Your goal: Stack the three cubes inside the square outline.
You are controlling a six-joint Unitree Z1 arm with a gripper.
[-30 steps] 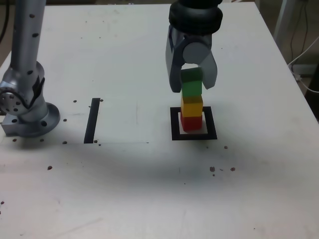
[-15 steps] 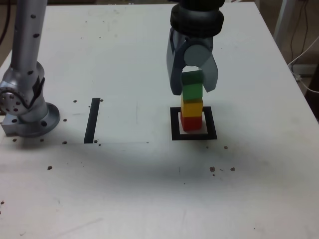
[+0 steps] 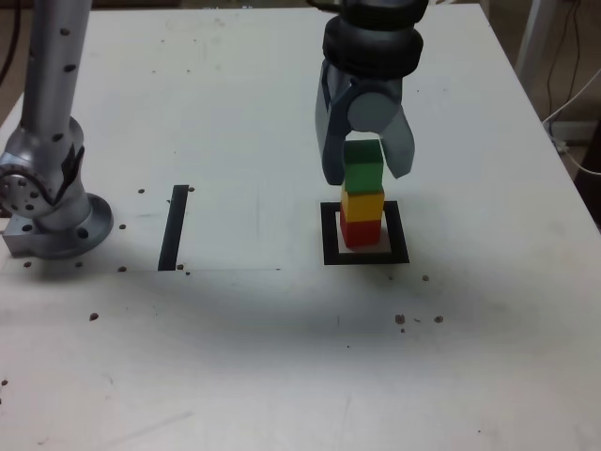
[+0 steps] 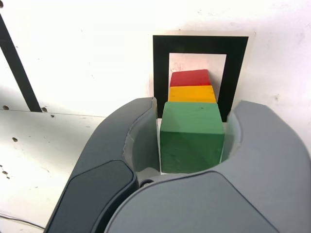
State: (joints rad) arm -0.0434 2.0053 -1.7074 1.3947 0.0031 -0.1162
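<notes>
Green cube framed between parted jaws, at the top of a three-cube stack.
The small matte green cube [image 4: 192,150] is straddled by the grey two-jawed gripper [image 3: 367,177], whose jaws are opened a little wider than the cube; a narrow gap is seen on each side in the wrist view, and no grip is shown. Directly beneath the green cube, the matte yellow cube [image 3: 362,207] is set on the matte red cube [image 3: 361,233], both lying below the jaw tips. In the exterior view, the red cube's base is enclosed by the thick black square outline [image 3: 366,258] on the white table [image 3: 254,357], with the straight black strip [image 3: 174,228] placed well apart to that view's left.
</notes>
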